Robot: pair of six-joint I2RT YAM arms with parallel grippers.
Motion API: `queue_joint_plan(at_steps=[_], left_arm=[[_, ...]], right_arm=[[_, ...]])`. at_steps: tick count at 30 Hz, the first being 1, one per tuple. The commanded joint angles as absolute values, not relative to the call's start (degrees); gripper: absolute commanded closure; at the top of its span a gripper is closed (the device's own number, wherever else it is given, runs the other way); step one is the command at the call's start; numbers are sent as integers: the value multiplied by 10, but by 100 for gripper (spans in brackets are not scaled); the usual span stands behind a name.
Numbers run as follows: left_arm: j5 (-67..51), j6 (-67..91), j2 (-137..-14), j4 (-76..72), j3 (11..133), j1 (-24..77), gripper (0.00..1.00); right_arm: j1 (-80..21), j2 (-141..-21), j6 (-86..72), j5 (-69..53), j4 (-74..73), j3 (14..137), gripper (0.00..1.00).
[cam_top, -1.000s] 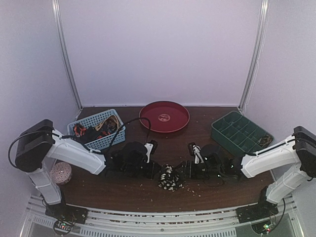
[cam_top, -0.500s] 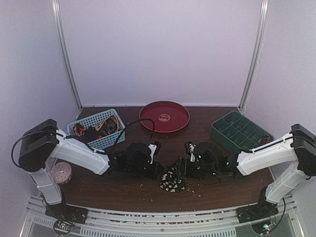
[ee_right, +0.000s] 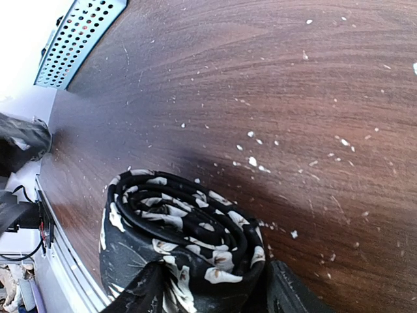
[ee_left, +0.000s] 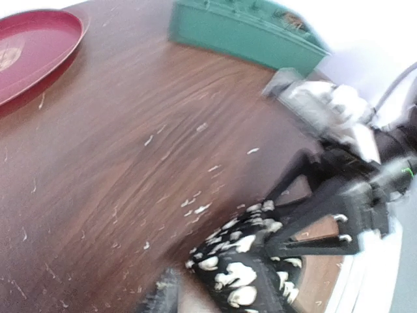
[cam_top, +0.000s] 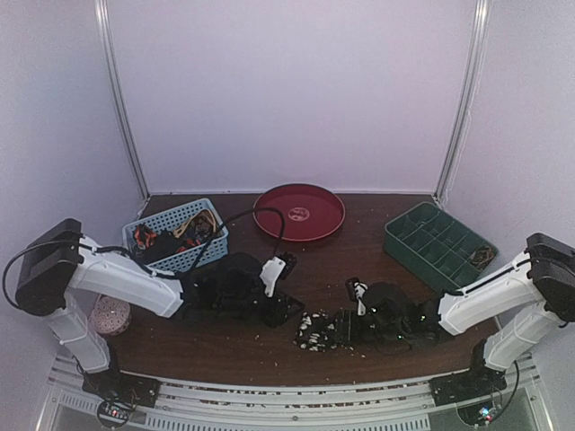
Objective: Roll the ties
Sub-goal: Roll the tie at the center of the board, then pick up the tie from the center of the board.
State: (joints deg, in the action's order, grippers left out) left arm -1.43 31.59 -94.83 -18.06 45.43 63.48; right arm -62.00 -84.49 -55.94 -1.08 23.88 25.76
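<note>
Brown wooden table (cam_top: 377,269): crumb-strewn. Left gripper (cam_top: 286,311): just beside the roll, apart from it; opening not discernible, view blurred. Right gripper (ee_right: 215,295): partly closed, clasping the coiled black fabric necktie with pale speckled pattern (ee_right: 176,228) near the table's front edge.

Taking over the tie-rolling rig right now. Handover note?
Right gripper: shut on the speckled tie, which is rolled up and sits on the table near the front edge.
Left gripper: just left of the roll; jaws too blurred to read.
Other ties: heaped loose in the blue basket.
Done: one tie rolled.
Still to do: release the roll, then roll the basket ties.
</note>
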Motion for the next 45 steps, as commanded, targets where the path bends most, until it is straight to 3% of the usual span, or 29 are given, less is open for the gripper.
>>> queue_joint_plan(at_steps=[1,5,9,25,34,45], left_arm=[[-131,48,-887,-237,449,625,49],[-216,-188,-851,-253,408,622,35],[-223,-279,-860,-198,436,602,25],[-327,-373,-1058,20,627,584,9],[-348,-398,-1100,55,659,583,2],[-323,-410,-1132,50,695,581,3]], right_arm=[[-623,-832,-559,3,235,232,45],[-624,-834,-551,8,246,234,43],[-622,-838,-549,8,261,237,43],[-622,-859,-557,-7,279,254,42],[-623,-866,-556,-4,279,259,42],[-621,-867,-554,-4,269,268,42]])
